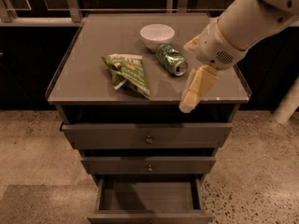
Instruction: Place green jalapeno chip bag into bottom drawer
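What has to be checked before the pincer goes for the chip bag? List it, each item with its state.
1. Bottom drawer pulled open: ok.
2. Green jalapeno chip bag lying uncovered on the cabinet top: ok.
3. Soda can and white bowl apart from the bag: ok.
4. Pincer above the bag: not ok; it hangs at the top's front right edge, to the right of the bag.
5. Bag held by the pincer: not ok; the bag lies apart from it.
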Controlling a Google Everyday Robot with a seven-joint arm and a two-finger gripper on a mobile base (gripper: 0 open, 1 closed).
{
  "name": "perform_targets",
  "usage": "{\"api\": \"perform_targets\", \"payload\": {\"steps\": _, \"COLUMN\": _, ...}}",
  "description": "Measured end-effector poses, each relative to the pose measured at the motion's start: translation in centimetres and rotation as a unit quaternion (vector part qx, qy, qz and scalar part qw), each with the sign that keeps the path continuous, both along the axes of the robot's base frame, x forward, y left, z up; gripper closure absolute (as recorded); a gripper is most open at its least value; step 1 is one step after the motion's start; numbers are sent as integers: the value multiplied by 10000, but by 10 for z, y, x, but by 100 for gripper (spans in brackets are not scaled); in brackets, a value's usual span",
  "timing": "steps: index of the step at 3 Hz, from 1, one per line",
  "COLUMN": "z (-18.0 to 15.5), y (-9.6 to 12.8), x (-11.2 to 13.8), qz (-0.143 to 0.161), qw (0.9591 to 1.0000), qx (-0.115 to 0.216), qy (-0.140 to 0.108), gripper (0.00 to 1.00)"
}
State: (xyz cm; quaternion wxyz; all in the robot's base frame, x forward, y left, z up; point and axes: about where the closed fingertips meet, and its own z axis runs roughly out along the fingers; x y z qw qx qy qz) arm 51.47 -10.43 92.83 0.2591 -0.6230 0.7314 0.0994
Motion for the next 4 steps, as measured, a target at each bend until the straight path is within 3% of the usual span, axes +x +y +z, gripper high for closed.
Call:
{"api": "perform_targets", "payload": {"steps": 1, "z": -8, "y": 53, "x": 23, "qz": 262, "qw": 9987, "qx": 437, "qy": 5, "gripper": 0}}
{"api": "perform_targets", "payload": {"steps": 2, "z": -4, "y": 102, "x": 36, "qz": 496, "qw": 9968, "qx": 603, "qy": -179, "gripper": 0}}
{"api": "perform_targets", "payload": {"steps": 3, "z": -11, "y": 138, "x": 43, "qz": 690, "qw": 9950, "qx": 701, "qy": -157, "gripper": 0}}
{"api": "perform_targets", "payload": {"steps": 4, "z": -12, "y": 141, "x": 43, "qz": 710, "qw": 9949, "qx": 706, "qy": -155, "gripper": 0}}
